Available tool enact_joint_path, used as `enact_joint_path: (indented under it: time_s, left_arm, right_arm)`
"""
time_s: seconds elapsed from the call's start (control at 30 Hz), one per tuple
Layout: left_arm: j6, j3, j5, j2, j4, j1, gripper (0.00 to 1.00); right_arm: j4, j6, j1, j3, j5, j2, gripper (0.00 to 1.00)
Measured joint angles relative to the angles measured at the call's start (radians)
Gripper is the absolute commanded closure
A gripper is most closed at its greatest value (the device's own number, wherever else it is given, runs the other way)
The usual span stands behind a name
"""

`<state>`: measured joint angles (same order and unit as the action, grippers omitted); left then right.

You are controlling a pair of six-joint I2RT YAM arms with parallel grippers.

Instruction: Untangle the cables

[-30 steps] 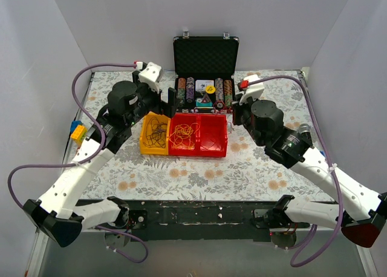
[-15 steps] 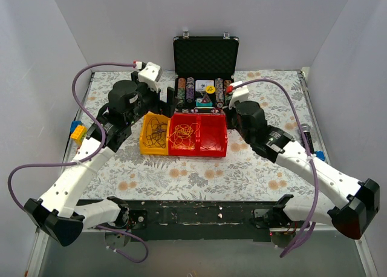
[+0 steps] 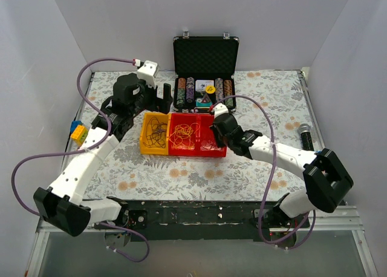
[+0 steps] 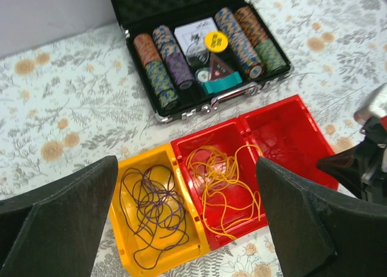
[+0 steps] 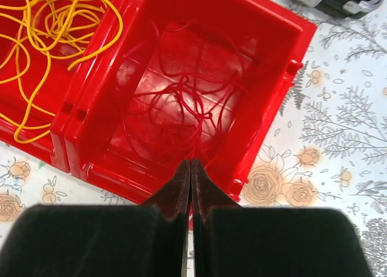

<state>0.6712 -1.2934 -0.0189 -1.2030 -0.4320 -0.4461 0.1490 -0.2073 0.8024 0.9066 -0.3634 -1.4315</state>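
An open chip case [image 3: 205,56] is set at the back of the flowered bench [image 3: 181,174], and three bins are lined up touching one another just in front of it. The yellow bin [image 3: 144,145], in front of the case's left corner, is filled with the dark cables [image 4: 151,210], seen as a loose tangle on its floor. The middle red bin [image 4: 199,138], straight in front of the case, is occupied by the yellow-orange cables [image 4: 224,186], likewise tangled. The right red bin [image 5: 272,65], in front of the case's right corner, is taken up by the red cables [image 5: 181,107], thin loops that are hard to pick out against the red floor.

The left end effector [image 4: 186,162] is held above the bench just left of the case, its jaws spread wide with nothing between them. The right end effector [image 5: 190,162] is held over the wall of the right red bin farthest from the case, with its fingers pressed flat together. A red strand is seen running up toward the tips, but whether it is pinched cannot be told
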Motion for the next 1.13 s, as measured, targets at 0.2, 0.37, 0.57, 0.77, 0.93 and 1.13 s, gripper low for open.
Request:
enact_joint_path:
  time_s: [0.2,0.37,0.57,0.77,0.93,1.13]
  left_arm:
    - [0.027,0.002,-0.029,-0.073,-0.033,0.048,0.02]
    - [0.043,0.005,-0.032,-0.072,-0.035,0.066,0.02]
    - [0.060,0.024,0.016,-0.072,-0.035,0.082,0.02]
    - [0.086,0.088,0.100,-0.049,-0.003,0.085,0.02]
    - [0.092,0.124,0.138,-0.015,0.013,0.092,0.02]
    - [0.097,0.124,0.141,-0.014,0.009,0.119,0.02]
  right_arm:
    - [-0.023,-0.026,0.000,0.034,0.026,-0.121,0.84]
    - [0.015,-0.056,0.000,0.093,0.028,-0.216,0.31]
    - [0.051,-0.085,0.001,0.106,0.027,-0.059,0.15]
    - [0.064,-0.105,0.000,0.107,0.078,0.166,0.13]
    - [0.073,-0.106,0.000,0.091,0.181,0.315,0.12]
    - [0.114,-0.104,-0.005,0.076,0.190,0.459,0.11]
